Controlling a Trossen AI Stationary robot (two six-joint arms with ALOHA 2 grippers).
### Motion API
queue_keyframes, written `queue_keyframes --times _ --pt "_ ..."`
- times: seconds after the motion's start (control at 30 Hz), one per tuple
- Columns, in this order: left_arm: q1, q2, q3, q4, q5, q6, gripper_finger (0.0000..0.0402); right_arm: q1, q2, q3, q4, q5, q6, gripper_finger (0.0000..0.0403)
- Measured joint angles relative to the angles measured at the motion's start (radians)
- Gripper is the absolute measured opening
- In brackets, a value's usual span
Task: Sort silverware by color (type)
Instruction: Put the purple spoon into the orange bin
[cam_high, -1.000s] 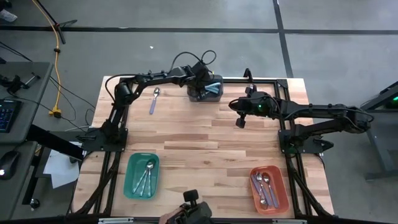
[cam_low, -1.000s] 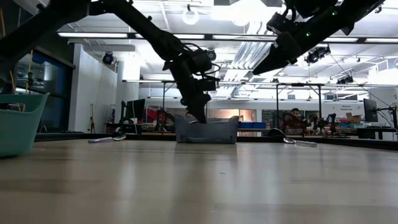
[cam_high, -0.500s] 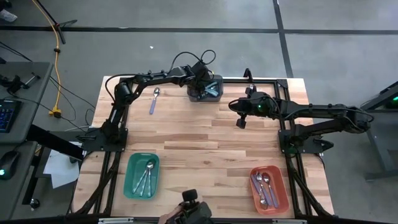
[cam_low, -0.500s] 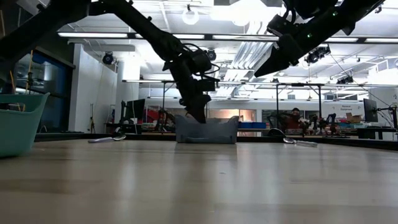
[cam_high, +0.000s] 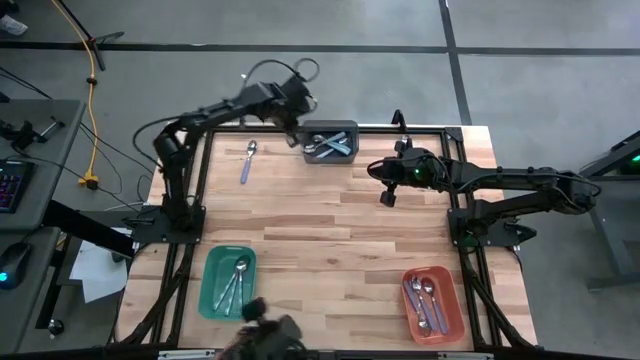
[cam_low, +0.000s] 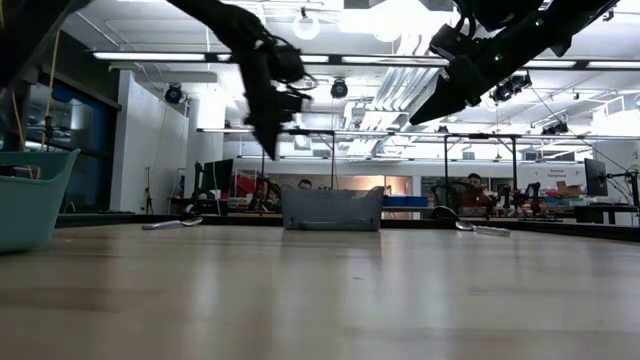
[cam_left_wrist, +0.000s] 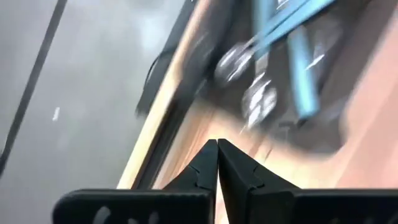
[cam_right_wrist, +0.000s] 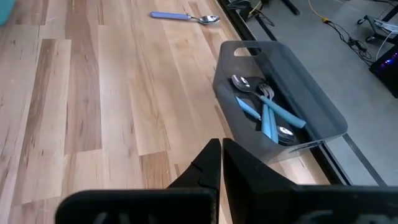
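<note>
The table (cam_high: 330, 215) is pale wooden planking in a black frame, standing on a grey concrete floor crossed by dark seams. Across the table, the low view shows a large hall with strip lights overhead, workbenches and a person seated far off.

Three containers stand on the wood. A grey bin (cam_high: 331, 142) at the far edge holds a small heap of spoons with light blue handles; their number cannot be told, though at least three bowls show in the right wrist view (cam_right_wrist: 268, 118). A teal tray (cam_high: 227, 283) at the near left corner holds three spoons, and an orange tray (cam_high: 433, 304) at the near right corner holds about three more. One purple-handled spoon (cam_high: 247, 161) lies loose on the bare wood, left of the bin.

The left gripper (cam_high: 291, 118) hangs in the air just outside the bin's left end, clear of the table, fingers pressed together with nothing between them. The right gripper (cam_high: 386, 196) waits above the wood to the right of the bin, also clenched on nothing
</note>
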Motion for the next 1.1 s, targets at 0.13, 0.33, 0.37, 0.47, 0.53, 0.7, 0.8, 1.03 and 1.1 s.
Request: queue_keyframes --times 0.13,0.33,0.37,0.47,0.53,0.7,0.8,1.03,1.1 --pt "0.093 -0.060 0.000 -0.170 -0.042 -0.088 0.0002 0.000 0.000 0.000 0.000 0.000 0.000 0.0000" --pt "0.262 -0.064 -0.042 -0.328 0.067 -0.182 0.0006 0.000 0.000 0.000 0.000 0.000 0.001 0.0000" --pt "0.284 -0.063 -0.069 -0.333 0.076 -0.185 0.0010 0.000 0.000 0.000 0.000 0.000 0.001 0.0000" --pt "0.329 -0.062 -0.147 -0.302 0.075 -0.185 0.0028 0.000 0.000 0.000 0.000 0.000 0.000 0.0000" --pt "0.347 -0.063 -0.201 -0.255 0.077 -0.186 0.0044 0.000 0.000 0.000 0.000 0.000 -0.001 0.0000" --pt "0.353 -0.062 -0.309 -0.150 0.092 -0.193 0.0088 0.000 0.000 0.000 0.001 0.000 -0.001 0.0000" --pt "0.352 -0.062 -0.342 -0.125 0.094 -0.193 0.0112 0.000 0.000 0.000 0.002 0.000 -0.001 0.0000" --pt "0.347 -0.062 -0.347 -0.155 0.142 -0.193 0.0143 0.000 0.000 0.000 0.003 0.000 0.001 0.0000" --pt "0.343 -0.062 -0.347 -0.182 0.145 -0.205 0.0146 0.000 0.000 0.000 0.004 0.000 0.001 0.0000"
